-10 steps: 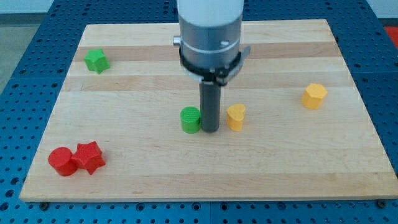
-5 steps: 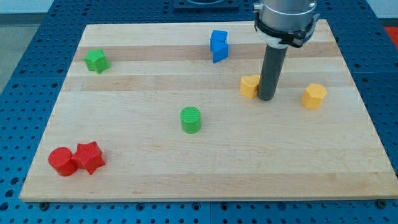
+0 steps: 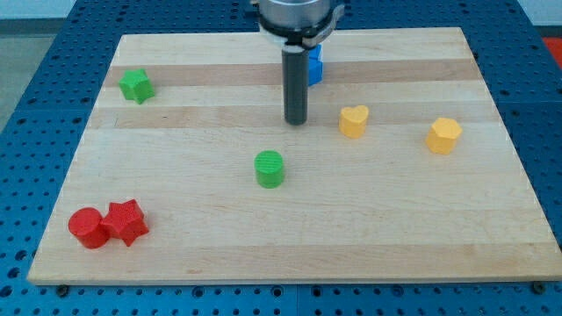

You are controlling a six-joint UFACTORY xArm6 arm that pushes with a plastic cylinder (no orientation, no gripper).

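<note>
My tip rests on the wooden board near its upper middle, touching no block. The yellow heart block lies a short way to its right, with a clear gap between. Behind the rod, partly hidden by it, sits the blue block. The green cylinder stands below and slightly left of my tip.
A yellow hexagonal block sits at the view's right. A green star block is at the upper left. A red cylinder and a red star block touch each other at the lower left.
The rod swept from beside the green cylinder up to the right, carrying the yellow heart block, then moved left away from the heart to its present spot.
</note>
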